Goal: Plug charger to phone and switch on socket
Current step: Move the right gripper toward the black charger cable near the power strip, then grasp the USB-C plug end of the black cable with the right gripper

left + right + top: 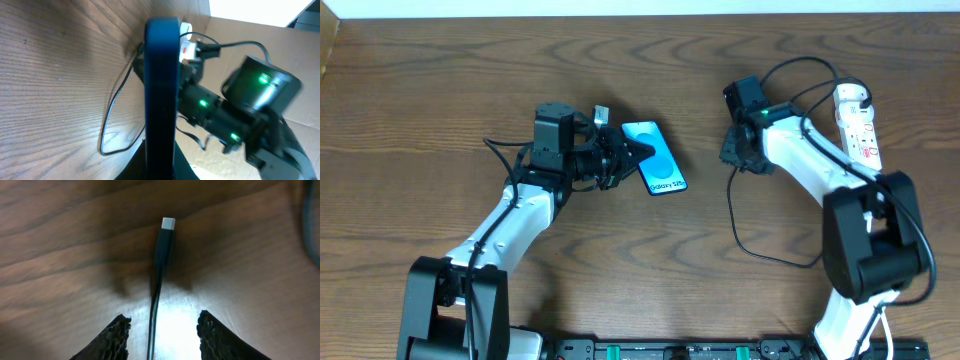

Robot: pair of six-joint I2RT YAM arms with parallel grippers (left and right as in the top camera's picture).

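Observation:
My left gripper [623,157] is shut on the phone [656,158], gripping its left end. The phone's light blue screen shows in the overhead view. In the left wrist view the phone [161,85] stands edge-on between the jaws. My right gripper [734,152] hangs open just above the table. The charger [164,242] lies on the wood with its black connector and silver tip pointing away, and its cable runs back between the two fingertips [114,336] without touching them. The thin black charger cable [734,215] loops over the table. The white socket [858,125] lies at the far right.
The wooden table [440,90] carries everything. In the left wrist view the right arm [250,100] with green lights fills the space beyond the phone, with a cardboard wall [260,35] behind it. A black rail [650,350] runs along the front edge.

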